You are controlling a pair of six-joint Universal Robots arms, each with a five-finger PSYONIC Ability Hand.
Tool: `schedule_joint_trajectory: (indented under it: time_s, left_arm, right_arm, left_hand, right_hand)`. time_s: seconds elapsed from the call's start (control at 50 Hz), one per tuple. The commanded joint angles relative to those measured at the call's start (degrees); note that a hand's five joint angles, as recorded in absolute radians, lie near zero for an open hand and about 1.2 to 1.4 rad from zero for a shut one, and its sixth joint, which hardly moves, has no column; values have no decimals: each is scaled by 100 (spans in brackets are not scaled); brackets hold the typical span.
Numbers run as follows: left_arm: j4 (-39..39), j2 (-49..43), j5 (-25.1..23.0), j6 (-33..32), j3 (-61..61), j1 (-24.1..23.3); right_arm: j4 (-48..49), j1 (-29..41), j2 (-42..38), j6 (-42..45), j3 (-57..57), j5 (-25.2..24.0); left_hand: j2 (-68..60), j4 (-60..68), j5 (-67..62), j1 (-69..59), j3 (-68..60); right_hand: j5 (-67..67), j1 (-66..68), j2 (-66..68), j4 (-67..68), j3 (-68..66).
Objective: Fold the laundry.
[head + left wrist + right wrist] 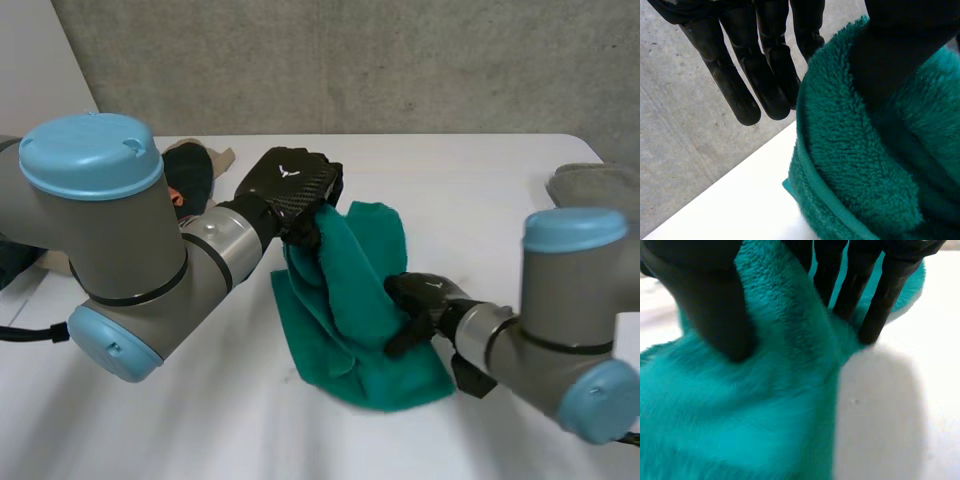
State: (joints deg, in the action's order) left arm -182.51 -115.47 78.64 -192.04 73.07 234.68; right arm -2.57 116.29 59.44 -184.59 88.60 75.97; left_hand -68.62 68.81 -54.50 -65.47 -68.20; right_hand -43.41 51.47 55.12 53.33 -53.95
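A teal green fleece cloth (362,330) lies bunched in the middle of the white table (480,200). My left hand (292,187) holds its far end lifted off the table. In the left wrist view the cloth (855,165) is pressed by the thumb (900,50), beside the straight fingers (740,85). My right hand (425,302) is at the cloth's right edge, low on the table. In the right wrist view a ridge of the cloth (740,415) rises between the thumb (710,300) and the fingers (875,295), which close on it.
A pile of dark and beige laundry (192,172) sits at the back left, behind my left arm. A grey cloth (595,185) lies at the back right edge. A concrete wall runs behind the table.
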Motion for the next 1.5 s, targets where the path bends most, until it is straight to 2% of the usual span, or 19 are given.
schedule_joint_trajectory:
  time_s: [0.02,0.08,0.1,0.14,0.26,0.32,0.48,0.54,0.62,0.7,0.78,0.8,0.86,0.94,1.08,1.24,1.32,1.44,1.5]
  left_arm:
    - [5,15,133,-18,-21,34]
    - [49,225,458,-44,-21,51]
    - [58,348,616,-44,-21,60]
    - [67,445,696,-53,-30,60]
    - [198,963,802,-166,-21,314]
    - [382,1061,802,-386,-21,385]
    - [726,764,855,-1238,-12,412]
    - [726,430,828,-1318,-21,420]
    - [560,-229,820,-1371,-275,420]
    - [-55,-828,828,-1555,-1144,420]
    - [-1029,-987,828,-1915,-2041,508]
    - [-1597,-978,828,-2012,-2312,561]
    - [-2749,-891,846,-2057,-2508,675]
    - [-3422,-592,855,-2057,-2378,667]
    - [-2843,-222,855,-1916,-1403,693]
    - [-2219,-46,855,-1565,652,710]
    - [-2201,-125,811,-1556,1707,684]
    - [-2297,-274,776,-1547,2369,701]
    - [-2306,-363,767,-1477,2422,763]
  right_arm:
    - [608,140,268,203,-71,927]
    - [635,113,1102,537,-27,876]
    - [548,35,1619,991,-45,797]
    - [373,-167,1991,1563,-45,674]
    - [-662,-1054,2300,3935,-403,392]
    - [-1225,-1161,2362,4360,-694,462]
    - [-1641,-1179,2354,4397,-827,374]
    - [-1624,-1144,2248,4423,-783,400]
    - [-1369,-1144,1634,4414,-941,436]
    - [-571,-1153,1036,4291,-1573,532]
    - [729,-1144,877,3967,-2179,945]
    - [1402,-1135,886,3775,-2355,1102]
    - [2887,-1109,903,3475,-2409,1165]
    - [3903,-1074,921,3351,-2313,1052]
    - [3150,-977,895,3298,-2225,744]
    - [1868,-784,465,3298,-1716,567]
    - [1288,-775,131,3324,-1268,559]
    - [934,-845,-46,3377,-626,550]
    - [934,-854,-20,3351,-432,497]
  left_hand:
    - [-1138,1119,-1550,-1453,-1180]
    - [-1138,1119,-1550,-1453,-1180]
    - [-1138,1119,-1550,-1453,-1180]
    - [-1138,1119,-1550,-1453,-1180]
    - [-1138,1119,-1550,-1453,-1180]
    - [-1138,1119,-1550,-1453,-1180]
    - [-1138,1119,-1550,-1453,-1180]
    - [-1138,1119,-1550,-1453,-1180]
    - [-1138,1119,-1550,-1453,-1180]
    - [-1138,1119,-1550,-1453,-1180]
    - [-1138,1119,-1550,-1453,-1180]
    - [-1138,1119,-1550,-1453,-1180]
    - [-1138,1119,-1550,-1453,-1180]
    - [-1138,1119,-1550,-1453,-1180]
    - [-1138,1119,-1550,-1453,-1180]
    - [-1138,1119,-1550,-1453,-1180]
    - [-1138,1119,-1550,-1453,-1180]
    - [-1138,1119,-1550,-1453,-1180]
    - [856,-876,445,542,815]
  right_hand:
    - [-2659,2853,2488,2667,-2605]
    - [-2659,2853,2488,2667,-2605]
    - [-2659,2853,2488,2667,-2605]
    - [-2659,2853,2488,2667,-2605]
    - [-2659,2853,2488,2667,-2605]
    - [-2659,2853,2488,2667,-2605]
    - [-2659,2853,2488,2667,-2605]
    - [-2659,2853,2488,2667,-2605]
    - [-2659,2853,2488,2667,-2605]
    - [-2659,2853,2488,2667,-2605]
    - [-2659,2853,2488,2667,-2605]
    - [-2659,2853,2488,2667,-2605]
    - [-2659,2853,2488,2667,-2605]
    - [-2659,2853,2488,2667,-2605]
    - [-2659,2853,2488,2667,-2605]
    - [-2659,2853,2488,2667,-2605]
    - [-2659,2853,2488,2667,-2605]
    - [-2659,2853,2488,2667,-2605]
    - [-2659,2853,2488,2667,-2605]
